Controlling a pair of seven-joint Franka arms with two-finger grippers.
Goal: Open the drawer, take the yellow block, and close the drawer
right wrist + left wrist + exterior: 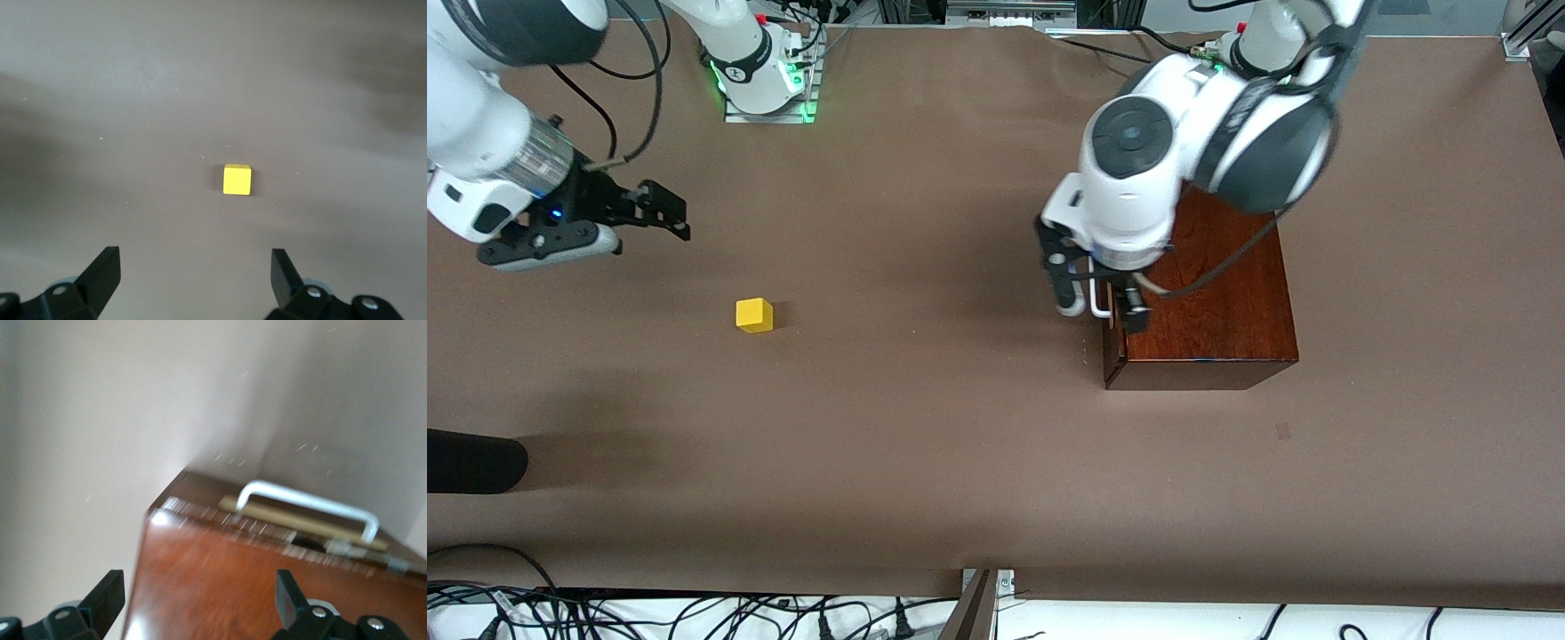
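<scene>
While your yellow block (754, 315) sits out on the table (925, 462), the drawer (1113, 348) looks shut; left gripper (1100, 307) open at the handle (1100, 300), right gripper (660, 213) open, empty.

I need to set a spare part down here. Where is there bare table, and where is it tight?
Bare brown table lies between the yellow block and the wooden box, and nearer the front camera than both. It is crowded at the box's handle, where the left gripper sits open.
</scene>
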